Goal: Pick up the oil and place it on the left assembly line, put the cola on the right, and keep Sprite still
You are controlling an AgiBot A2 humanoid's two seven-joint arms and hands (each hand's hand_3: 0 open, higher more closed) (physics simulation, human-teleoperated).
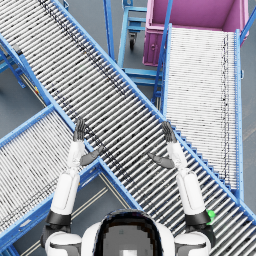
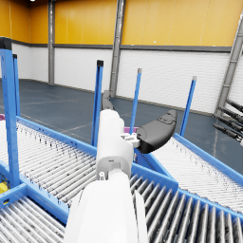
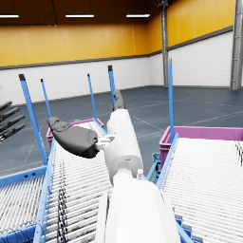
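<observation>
Steel rollers of the middle conveyor (image 1: pixel 125 115) are being spanned by both hands. The left hand (image 1: pixel 81 142) is being held over the conveyor's left edge, fingers spread, nothing grasped. The right hand (image 1: pixel 170 145) is being held nearer the conveyor's right edge, likewise released, thumb turned inward. A left conveyor (image 1: pixel 30 150) and a right conveyor (image 1: pixel 200 90) are being shown flanking it, with a pink bin (image 1: pixel 200 15) beyond. Where the oil, cola and Sprite are cannot be told; a green spot (image 1: pixel 211 216) on the middle conveyor, by the right elbow, is too small to identify.
</observation>
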